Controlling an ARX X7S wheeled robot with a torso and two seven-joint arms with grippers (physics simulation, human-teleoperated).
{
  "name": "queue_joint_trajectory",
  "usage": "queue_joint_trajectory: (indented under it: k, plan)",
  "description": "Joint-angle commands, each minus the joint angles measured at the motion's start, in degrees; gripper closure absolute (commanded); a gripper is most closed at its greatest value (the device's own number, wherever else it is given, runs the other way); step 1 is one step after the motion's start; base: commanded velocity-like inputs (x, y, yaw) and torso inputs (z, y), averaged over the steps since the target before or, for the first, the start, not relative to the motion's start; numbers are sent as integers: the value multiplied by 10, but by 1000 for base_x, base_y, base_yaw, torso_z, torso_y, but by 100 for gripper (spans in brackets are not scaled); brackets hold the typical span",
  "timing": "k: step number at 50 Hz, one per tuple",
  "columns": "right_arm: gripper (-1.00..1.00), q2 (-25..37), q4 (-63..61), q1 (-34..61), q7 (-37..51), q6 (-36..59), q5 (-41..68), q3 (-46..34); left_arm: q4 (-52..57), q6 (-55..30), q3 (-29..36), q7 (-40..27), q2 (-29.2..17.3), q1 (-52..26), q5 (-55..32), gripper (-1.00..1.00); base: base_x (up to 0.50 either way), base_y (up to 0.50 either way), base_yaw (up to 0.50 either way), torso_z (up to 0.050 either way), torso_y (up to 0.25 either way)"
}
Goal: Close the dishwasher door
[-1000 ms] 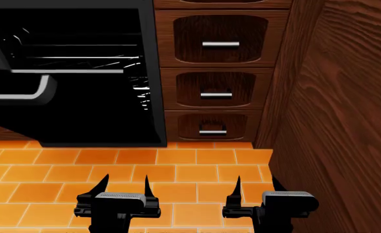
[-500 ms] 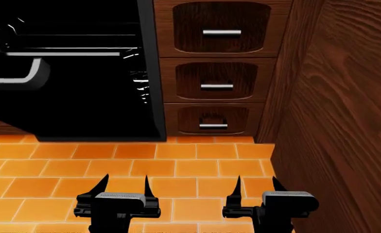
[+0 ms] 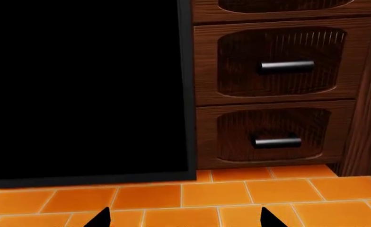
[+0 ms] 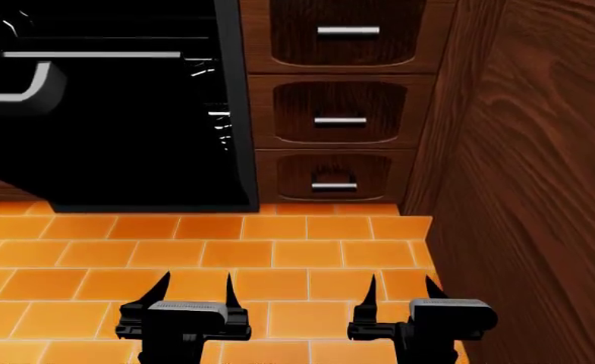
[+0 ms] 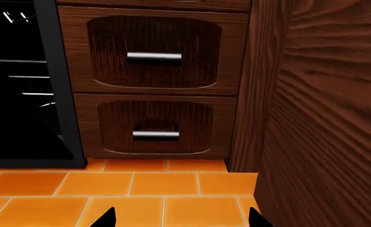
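Note:
The dishwasher door (image 4: 105,144) is a glossy black panel at the upper left of the head view, swung open, with its grey bar handle (image 4: 24,83) at the left edge. Shiny racks (image 4: 201,68) show in the dark opening behind it. In the left wrist view the black panel (image 3: 84,90) fills the left half. My left gripper (image 4: 194,287) and right gripper (image 4: 399,287) are both open and empty, low over the orange tile floor, well short of the door.
Brown wooden drawers (image 4: 333,114) with short silver handles stand right of the dishwasher; they also show in the right wrist view (image 5: 154,94). A tall wooden wall (image 4: 540,182) closes the right side, near my right gripper. Orange tiles (image 4: 277,250) lie between me and the cabinets.
The dishwasher and drawers have slid upward in the head view and more floor shows. Both grippers keep their place and stay open.

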Motion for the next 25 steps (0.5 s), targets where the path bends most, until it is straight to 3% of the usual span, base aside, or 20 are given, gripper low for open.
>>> queue_joint_trajectory:
  k: [1,25]
  plan:
    - [-100,2,2,2,2,0,2,-3,1,2,3,-1,-3,0,-2,-100,0,0,0,-50,0]
    - [-100,6,-1,1,7,-2,7,-8,1,12,5,-8,-6,2,-6,-100,0,0,0,-50,0]
